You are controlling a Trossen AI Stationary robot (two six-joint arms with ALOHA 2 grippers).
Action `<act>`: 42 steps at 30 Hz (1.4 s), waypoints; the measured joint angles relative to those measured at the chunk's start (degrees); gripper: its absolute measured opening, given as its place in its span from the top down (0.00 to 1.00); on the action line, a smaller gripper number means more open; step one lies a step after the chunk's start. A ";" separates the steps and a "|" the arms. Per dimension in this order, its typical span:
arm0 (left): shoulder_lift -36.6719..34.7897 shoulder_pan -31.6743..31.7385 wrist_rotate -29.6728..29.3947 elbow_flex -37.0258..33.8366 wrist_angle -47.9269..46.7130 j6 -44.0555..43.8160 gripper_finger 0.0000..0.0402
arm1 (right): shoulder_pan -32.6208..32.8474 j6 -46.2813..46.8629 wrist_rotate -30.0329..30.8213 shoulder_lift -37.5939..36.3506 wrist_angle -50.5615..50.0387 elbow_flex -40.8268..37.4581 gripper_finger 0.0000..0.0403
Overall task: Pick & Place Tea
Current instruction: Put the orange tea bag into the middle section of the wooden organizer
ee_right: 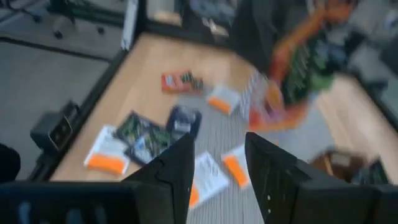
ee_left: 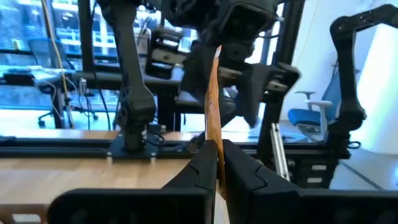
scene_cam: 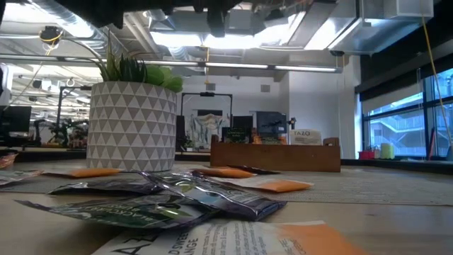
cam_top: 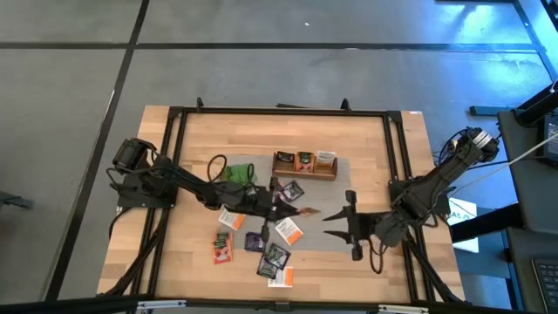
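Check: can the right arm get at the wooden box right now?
Probably yes. The right gripper hangs open and empty, and the mat between it and the wooden box looks bare. The left gripper, clamping an orange sachet, reaches over the mat toward the right gripper.

I see two dark, almost black arms with thick round joints. Black cables loop near each base. The left gripper (ee_left: 217, 168) and the right gripper (ee_right: 217, 168) have matte black, angular fingers.

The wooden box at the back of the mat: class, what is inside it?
The wooden box holds upright tea sachets across its compartments. Its front wall hides their lower parts, but three can be counted.
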 joint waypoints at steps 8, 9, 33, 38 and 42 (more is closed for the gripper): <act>-0.02 -0.05 1.47 0.33 2.17 2.50 0.98 | -0.77 -5.17 5.29 -0.02 8.03 0.00 0.64; -0.02 -0.07 1.50 0.33 2.15 2.49 0.98 | -0.79 -5.19 5.62 0.00 8.10 0.00 0.64; 0.00 -0.10 1.54 0.33 1.29 2.52 0.97 | -2.21 -1.88 7.88 0.02 8.46 0.00 0.68; 0.00 -0.10 1.52 0.33 1.28 2.52 0.97 | -2.21 -1.96 7.88 0.02 8.45 0.00 0.86; 0.00 -0.10 1.48 0.33 1.25 2.52 0.97 | -2.21 -2.60 7.87 0.02 8.32 0.00 0.98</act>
